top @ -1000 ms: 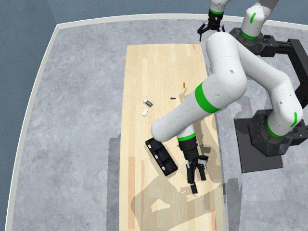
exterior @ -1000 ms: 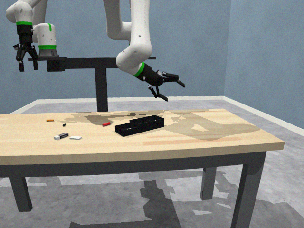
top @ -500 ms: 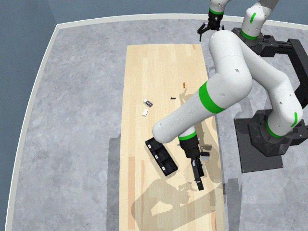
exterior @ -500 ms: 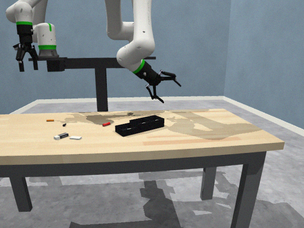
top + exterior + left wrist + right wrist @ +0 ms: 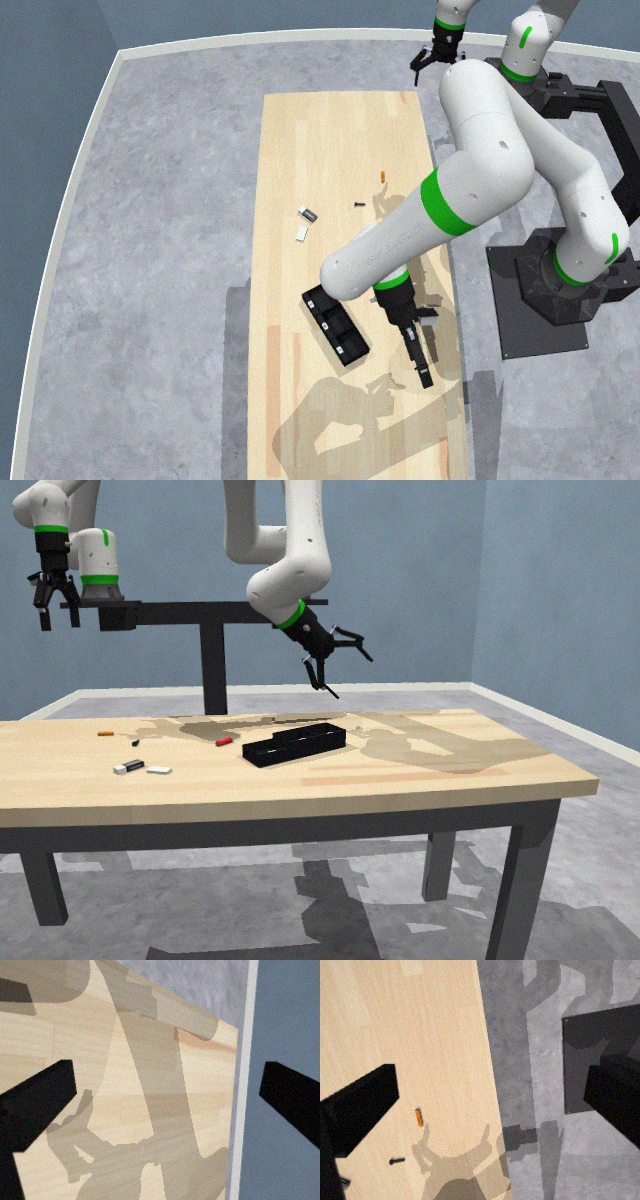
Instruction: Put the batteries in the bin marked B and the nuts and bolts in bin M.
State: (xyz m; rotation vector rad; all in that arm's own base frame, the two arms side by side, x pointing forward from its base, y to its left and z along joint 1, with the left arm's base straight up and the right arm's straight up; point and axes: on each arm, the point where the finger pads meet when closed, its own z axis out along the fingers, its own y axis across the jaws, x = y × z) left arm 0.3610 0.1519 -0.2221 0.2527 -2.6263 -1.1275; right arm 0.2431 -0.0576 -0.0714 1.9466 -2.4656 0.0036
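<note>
Orange cylindrical battery point(image 5: 382, 176) point(image 5: 105, 733) point(image 5: 419, 1117) and red cylindrical battery point(image 5: 223, 741): both on the long pale wooden bench point(image 5: 336, 139) point(image 5: 361, 795) point(image 5: 65, 1035) point(image 5: 440, 1035), outside the bins. Layout noted by size, largest first.

Bench: rectangular top on dark legs, crossed by arm shadows.

Left gripper point(image 5: 424, 379) point(image 5: 355, 678) point(image 5: 168, 1078): black, tilted, above the bench near the bins; fingers spread wide, nothing between them. Right gripper point(image 5: 439, 77) point(image 5: 60, 627) point(image 5: 492, 1081): black, pointing down, raised near one end of the bench; fingers likewise spread, holding nothing.

Row of black rectangular bins point(image 5: 356, 356) point(image 5: 299, 753): three compartments, set at an angle to the bench edges, standing flat. Each has a small white label; letters too small to read. Part of the end compartment is hidden by the left arm in the top view, so its full contents cannot be told.

Black-and-white block point(image 5: 307, 213) point(image 5: 128, 766) point(image 5: 345, 1181), eraser-like: lying on the bench, well apart from the bins. Flat white rectangular piece point(image 5: 301, 234) point(image 5: 159, 770): just beside the block, also outside the bins.

Red battery: on its side, near the bins in the exterior view. Orange battery: on its side, farther off, one end greyish.

Small black bolt point(image 5: 359, 204) point(image 5: 135, 742) point(image 5: 397, 1161): on its side on the bench, between the orange battery and the block
</note>
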